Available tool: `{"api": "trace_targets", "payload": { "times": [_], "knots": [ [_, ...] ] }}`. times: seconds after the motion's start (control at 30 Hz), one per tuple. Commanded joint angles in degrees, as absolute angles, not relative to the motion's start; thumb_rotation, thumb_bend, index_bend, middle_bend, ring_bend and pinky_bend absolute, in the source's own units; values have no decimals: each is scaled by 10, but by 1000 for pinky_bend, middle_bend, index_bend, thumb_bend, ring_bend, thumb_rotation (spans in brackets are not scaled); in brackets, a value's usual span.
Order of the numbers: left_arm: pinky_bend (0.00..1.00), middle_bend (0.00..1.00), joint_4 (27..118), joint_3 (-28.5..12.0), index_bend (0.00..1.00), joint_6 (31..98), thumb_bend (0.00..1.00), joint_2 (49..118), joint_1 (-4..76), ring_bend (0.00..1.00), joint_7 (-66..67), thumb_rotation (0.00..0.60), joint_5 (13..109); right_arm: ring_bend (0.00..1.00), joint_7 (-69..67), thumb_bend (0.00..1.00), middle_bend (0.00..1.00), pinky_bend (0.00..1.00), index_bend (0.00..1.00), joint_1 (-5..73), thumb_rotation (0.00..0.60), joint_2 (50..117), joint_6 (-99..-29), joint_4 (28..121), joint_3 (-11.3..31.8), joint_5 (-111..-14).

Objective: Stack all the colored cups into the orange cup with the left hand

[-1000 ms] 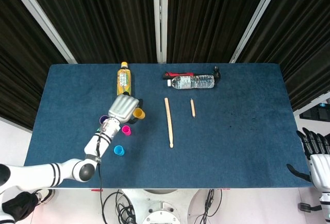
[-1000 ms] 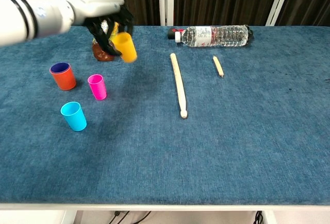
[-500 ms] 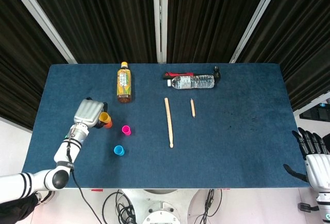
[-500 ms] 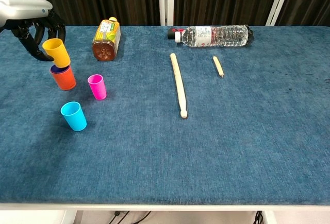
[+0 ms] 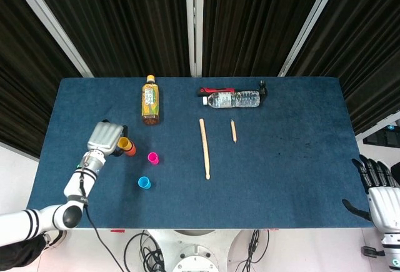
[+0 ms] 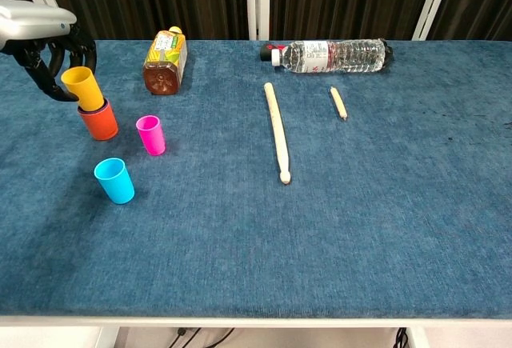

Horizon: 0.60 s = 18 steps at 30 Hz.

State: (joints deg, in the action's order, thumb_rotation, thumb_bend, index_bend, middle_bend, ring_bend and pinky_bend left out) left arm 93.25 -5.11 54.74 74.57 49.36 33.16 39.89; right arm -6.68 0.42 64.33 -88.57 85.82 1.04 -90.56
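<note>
1. Fingers (image 6: 48, 60) of the left hand (image 5: 105, 137) curl around the yellow cup (image 6: 82, 89), holding it tilted, its base in the mouth of the orange cup (image 6: 99, 122)
2. Purple rim shows inside the orange cup, just under the yellow one
3. Pink cup (image 6: 150, 134) stands just right of the orange cup; blue cup (image 6: 114, 180) near, toward the front edge
4. Tea bottle (image 6: 164, 60) lies behind the orange cup; stick (image 6: 277, 131), short stick (image 6: 338, 102) and water bottle (image 6: 334, 55) well to its right
5. Right hand (image 5: 382, 191) hangs off the table (image 6: 320, 236), far from the orange cup, fingers apart, holding nothing
</note>
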Motion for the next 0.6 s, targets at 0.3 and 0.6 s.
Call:
{"api": "trace_targets", "payload": {
  "times": [0.3, 0.6],
  "knots": [
    [272, 310, 929, -49, 245, 539, 238, 747, 496, 355, 327, 600, 400, 0, -70, 100, 0, 0, 0, 2, 600, 644, -886, 854, 11, -901],
    [297, 348, 1061, -39, 293, 615, 225, 673, 473, 360, 353, 600, 468, 0, -77, 100, 0, 0, 0, 4, 600, 640, -888, 853, 15, -899]
  ]
}}
